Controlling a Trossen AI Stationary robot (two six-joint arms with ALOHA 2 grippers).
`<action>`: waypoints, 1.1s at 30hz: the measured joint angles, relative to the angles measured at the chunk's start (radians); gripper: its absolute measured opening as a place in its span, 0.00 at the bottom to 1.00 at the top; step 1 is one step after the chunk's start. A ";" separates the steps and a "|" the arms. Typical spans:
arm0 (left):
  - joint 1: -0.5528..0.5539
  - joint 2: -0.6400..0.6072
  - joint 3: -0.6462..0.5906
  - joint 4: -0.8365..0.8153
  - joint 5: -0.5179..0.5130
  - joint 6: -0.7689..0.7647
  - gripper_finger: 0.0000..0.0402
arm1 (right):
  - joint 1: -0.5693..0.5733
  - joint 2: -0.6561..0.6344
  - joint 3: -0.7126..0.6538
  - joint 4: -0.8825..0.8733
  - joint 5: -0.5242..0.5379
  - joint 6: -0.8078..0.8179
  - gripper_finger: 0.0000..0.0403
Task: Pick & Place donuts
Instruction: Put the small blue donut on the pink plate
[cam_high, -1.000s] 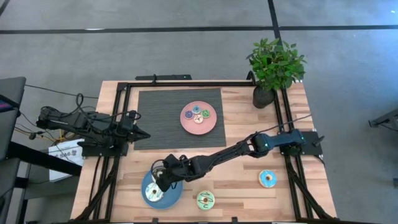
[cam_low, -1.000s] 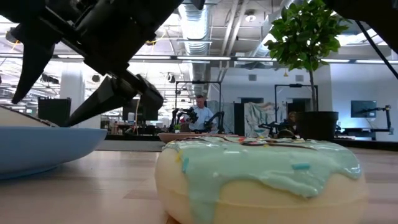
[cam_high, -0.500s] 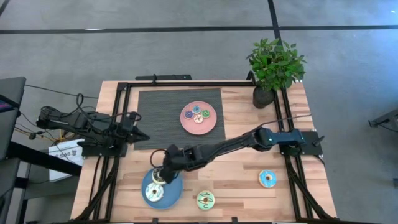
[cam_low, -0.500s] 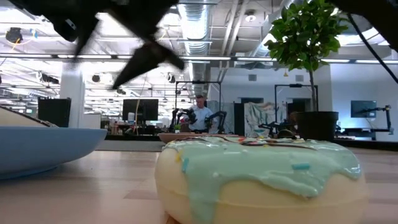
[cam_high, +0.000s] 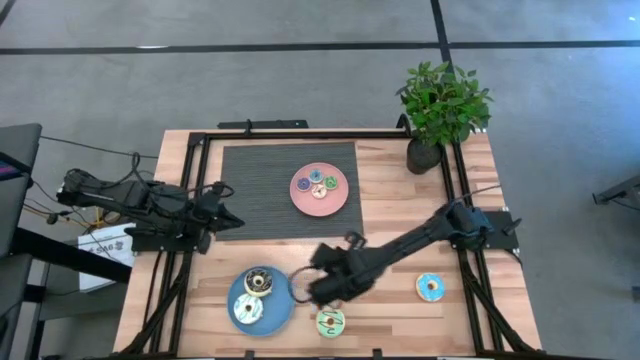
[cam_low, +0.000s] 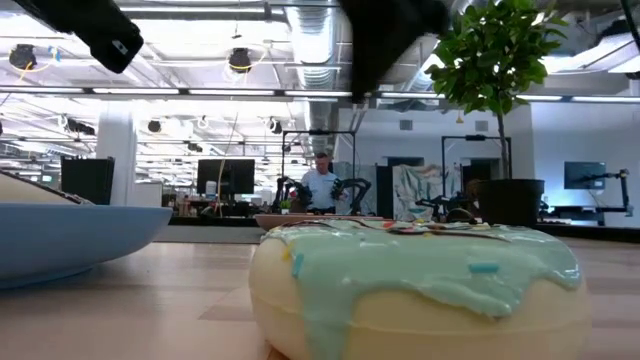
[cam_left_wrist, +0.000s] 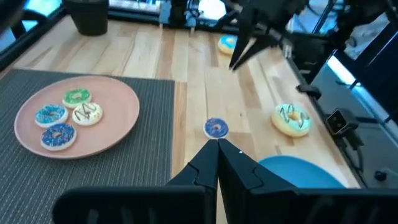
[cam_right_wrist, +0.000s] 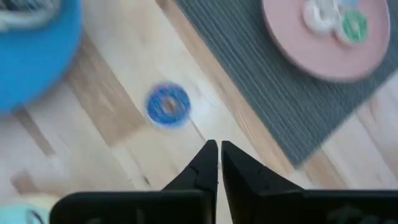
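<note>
A blue plate (cam_high: 278, 313) near the table's front left holds a brown-iced donut (cam_high: 258, 282) and a white-iced donut (cam_high: 245, 312). A cream donut with teal icing (cam_high: 330, 322) lies on the wood right of it and fills the low view (cam_low: 420, 285). A light blue donut (cam_high: 431, 287) lies farther right. A small blue donut (cam_right_wrist: 168, 106) lies on the wood just ahead of my right gripper (cam_high: 303, 290), which is shut and empty, right of the blue plate. My left gripper (cam_high: 230, 220) is shut and empty at the table's left edge.
A pink plate (cam_high: 338, 200) with several small donuts sits on the dark mat (cam_high: 250, 185) at the back. A potted plant (cam_high: 440, 110) stands at the far right corner. Black frame rails run along the table's sides. A person stands far off in the room (cam_low: 320, 185).
My right gripper has gone from above the blue plate toward the table's right edge and a little toward its far edge. A brown donut now lies on the blue plate where the gripper stood.
</note>
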 joint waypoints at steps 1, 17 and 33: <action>0.000 0.020 0.000 0.007 -0.010 -0.004 0.00 | 0.009 -0.041 -0.075 0.026 -0.003 0.021 0.03; 0.000 0.471 0.011 0.375 -0.188 -0.117 0.00 | 0.073 -0.828 -1.111 0.647 -0.063 0.052 0.00; 0.003 0.880 0.359 0.289 -0.277 -0.315 0.00 | -0.074 -1.229 -1.429 0.590 -0.079 -0.146 0.00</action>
